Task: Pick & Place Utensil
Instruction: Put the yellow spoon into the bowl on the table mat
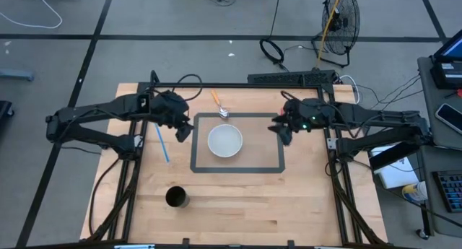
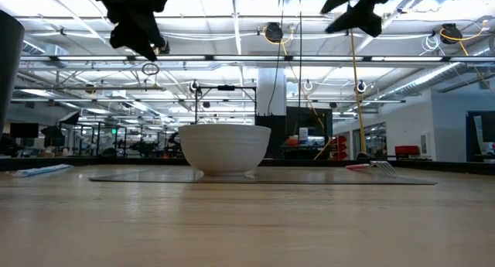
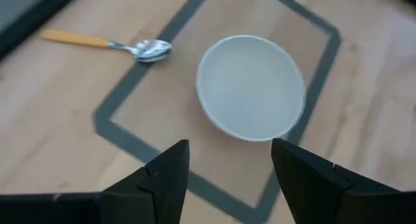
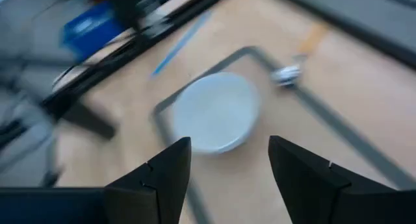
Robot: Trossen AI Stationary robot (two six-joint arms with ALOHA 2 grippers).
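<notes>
An orange-handled spoon (image 1: 219,105) lies with its metal bowl on the far edge of the grey-bordered mat (image 1: 198,166), and shows in the left wrist view (image 3: 110,45). A white bowl (image 1: 225,141) stands on the mat's middle. My left gripper (image 1: 182,128) hovers open above the mat's left edge, left of the bowl (image 3: 252,87). My right gripper (image 1: 280,128) hovers open above the mat's right edge, with the bowl (image 4: 214,112) and spoon (image 4: 289,71) ahead of it. In the low view both grippers (image 2: 143,39) (image 2: 356,15) hang high above the table.
A blue stick-like utensil (image 1: 164,143) lies on the wood left of the mat. A black cup (image 1: 177,198) stands near the table's near edge. In the low view a utensil with tines (image 2: 373,166) lies right of the bowl. Bare wood stretches across the near half.
</notes>
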